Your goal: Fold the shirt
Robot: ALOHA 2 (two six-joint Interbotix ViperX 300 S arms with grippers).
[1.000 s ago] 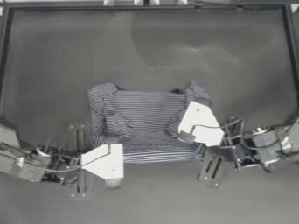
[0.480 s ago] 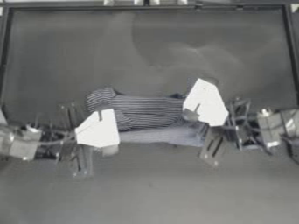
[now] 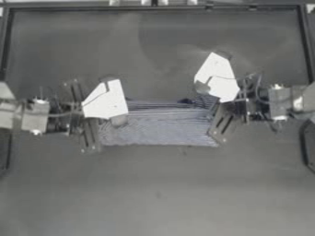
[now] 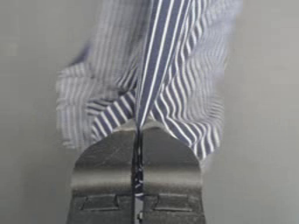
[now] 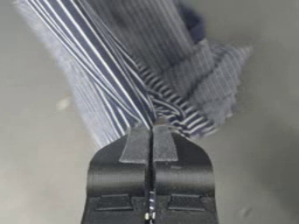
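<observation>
The navy-and-white striped shirt [image 3: 157, 125] is stretched as a wide band between my two grippers over the middle of the table. Its left end is in my left gripper [image 3: 114, 116], which is shut on it. My right gripper [image 3: 207, 95] is shut on the right end, a little farther back. In the left wrist view the closed left gripper [image 4: 139, 127] pinches a bunched fold of the shirt [image 4: 175, 100], with the rest trailing away. The right wrist view shows the same: the right gripper [image 5: 153, 126] is clamped on gathered shirt [image 5: 146, 65] fabric. Collar and label are hidden.
The dark table [image 3: 154, 193] stretches around the shirt, with its raised rim [image 3: 154, 6] along the far side. The left arm [image 3: 34, 115] reaches in from the left and the right arm [image 3: 280, 102] from the right.
Both grippers have lifted the shirt's near edge and carried it toward the far side. The shirt has gone from lying flat to a narrower band held between them.
</observation>
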